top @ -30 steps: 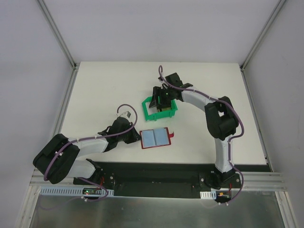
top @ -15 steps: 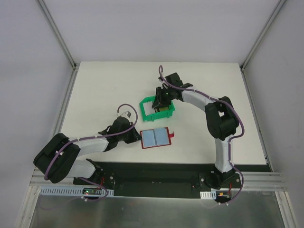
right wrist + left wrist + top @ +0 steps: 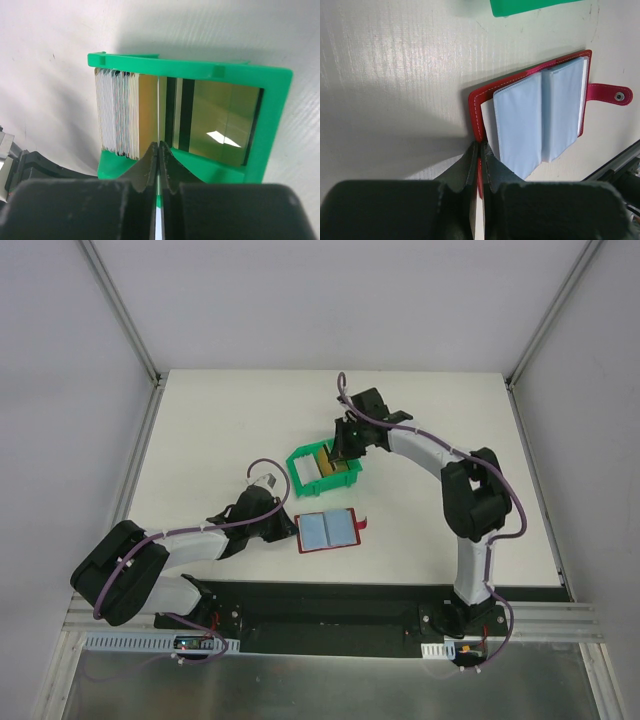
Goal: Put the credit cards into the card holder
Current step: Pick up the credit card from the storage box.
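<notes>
The lower left edge of the wallet (image 3: 535, 120) is being pinched between the fully closed jaws of the left gripper (image 3: 479, 151), at the bottom centre of the left wrist view. The wallet is being presented open and flat on the table (image 3: 395, 75), with its pale blue pockets facing up and its tab (image 3: 610, 94) pointing toward the right edge of that frame. In the top view the wallet is being shown at the centre of the frame, just below the bin (image 3: 332, 483) and apart from it. The right gripper (image 3: 159, 149) is being positioned over the bin, at its upper right corner in the top view. Its jaws are closed on the upper edge of a thin card (image 3: 160, 110), which is being viewed edge-on, upright in the middle of the bin. The other cards (image 3: 117, 112) are being contained in the bin: a stack of whitish and golden ones is standing on edge at the left of the right wrist view, and a golden card (image 3: 220, 125) is being propped against the right wall.
</notes>
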Controlling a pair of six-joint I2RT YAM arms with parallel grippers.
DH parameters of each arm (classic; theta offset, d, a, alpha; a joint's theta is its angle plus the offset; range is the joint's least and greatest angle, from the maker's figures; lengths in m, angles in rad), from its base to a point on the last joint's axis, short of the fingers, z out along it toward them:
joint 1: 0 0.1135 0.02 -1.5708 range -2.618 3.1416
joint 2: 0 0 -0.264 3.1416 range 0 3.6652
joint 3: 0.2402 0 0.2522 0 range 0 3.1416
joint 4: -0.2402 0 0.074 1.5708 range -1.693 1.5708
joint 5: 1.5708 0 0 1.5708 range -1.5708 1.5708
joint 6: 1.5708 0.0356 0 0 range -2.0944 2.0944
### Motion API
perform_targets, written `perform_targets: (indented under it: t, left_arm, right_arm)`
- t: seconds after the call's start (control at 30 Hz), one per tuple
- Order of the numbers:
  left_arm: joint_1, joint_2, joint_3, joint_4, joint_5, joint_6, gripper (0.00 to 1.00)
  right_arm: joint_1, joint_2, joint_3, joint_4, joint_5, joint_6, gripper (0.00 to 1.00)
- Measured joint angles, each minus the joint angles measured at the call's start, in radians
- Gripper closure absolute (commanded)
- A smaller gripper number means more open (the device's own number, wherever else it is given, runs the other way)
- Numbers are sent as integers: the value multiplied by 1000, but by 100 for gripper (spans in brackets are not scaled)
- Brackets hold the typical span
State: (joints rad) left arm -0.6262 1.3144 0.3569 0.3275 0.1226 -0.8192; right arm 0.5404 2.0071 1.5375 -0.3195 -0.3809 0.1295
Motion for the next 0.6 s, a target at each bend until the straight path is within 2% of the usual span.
perform_targets:
  t: [0.27, 0.37, 0.6]
  left_arm:
    - [0, 0, -8, 13, 6, 0, 100]
    - [0, -2, -16, 24, 8, 1, 100]
    - [0, -5, -30, 44, 24, 2, 100]
  right_arm:
    - [1, -137, -38, -11, 85, -29, 100]
    - [0, -265, -152, 50, 84, -11, 100]
    - [27, -594, -551, 272, 23, 151, 100]
